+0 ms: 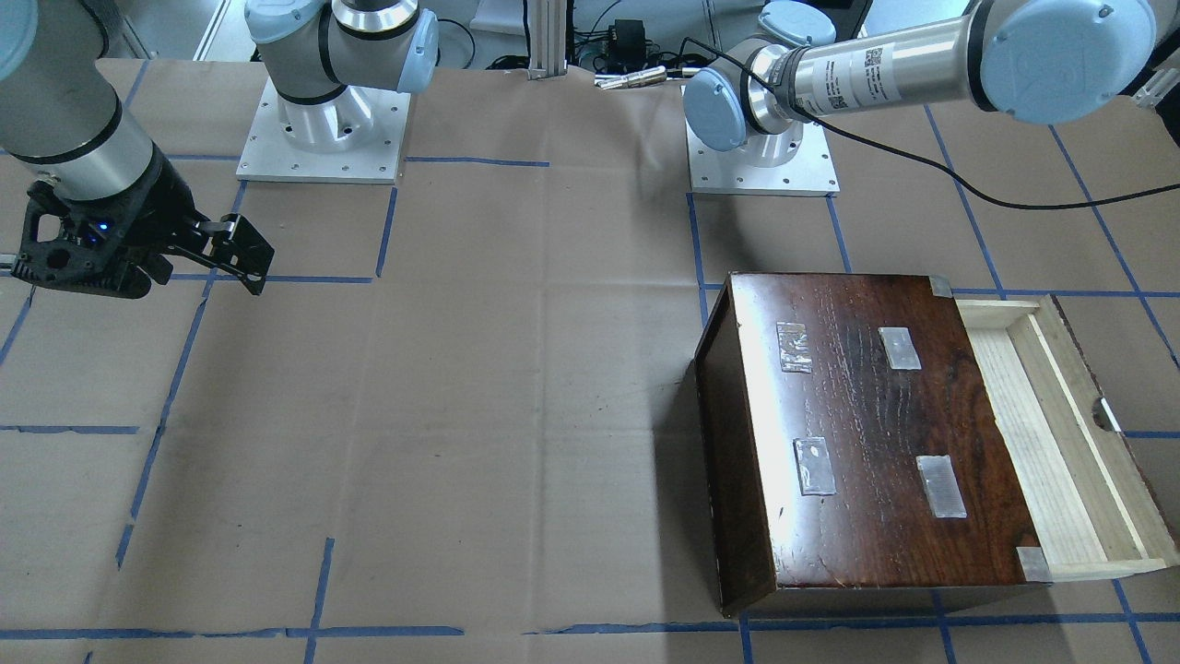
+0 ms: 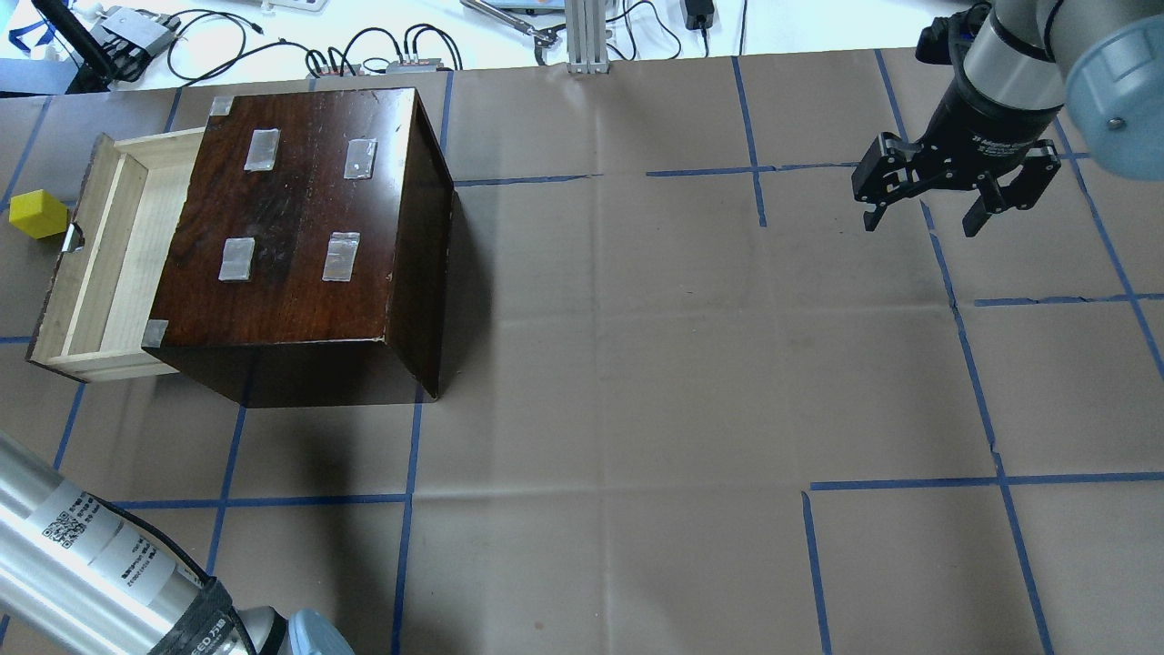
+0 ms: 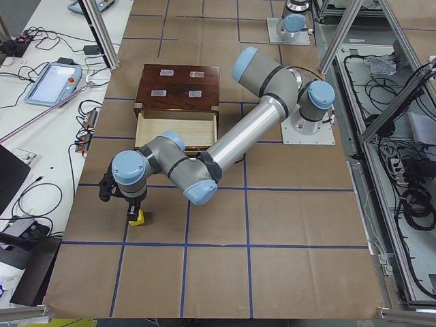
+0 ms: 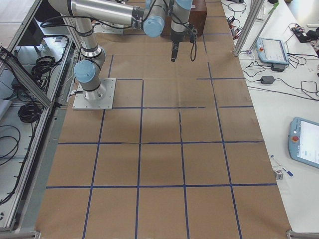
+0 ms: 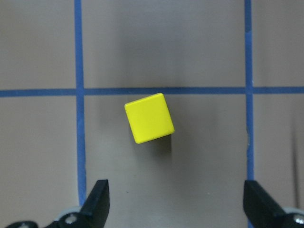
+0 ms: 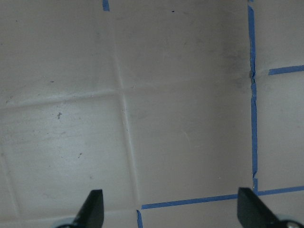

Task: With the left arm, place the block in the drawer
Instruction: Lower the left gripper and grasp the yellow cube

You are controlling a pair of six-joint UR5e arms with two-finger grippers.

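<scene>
The yellow block (image 2: 38,214) sits on the brown paper just outside the drawer's notched front; it also shows in the exterior left view (image 3: 137,217). The pale wood drawer (image 2: 100,255) is pulled out of the dark brown box (image 2: 300,227) and holds nothing. My left gripper (image 5: 178,209) is open and hangs straight above the block (image 5: 148,118), apart from it, with one finger (image 5: 97,199) on each side. My right gripper (image 2: 923,218) is open and empty, far off at the other end of the table.
The drawer (image 1: 1060,433) juts from the box (image 1: 876,433) toward the table's end. The left arm's loose black cable (image 1: 1014,198) hangs over the table behind the box. The two arm bases (image 1: 323,120) stand at the robot's side. Cables and devices (image 2: 364,55) line the far edge.
</scene>
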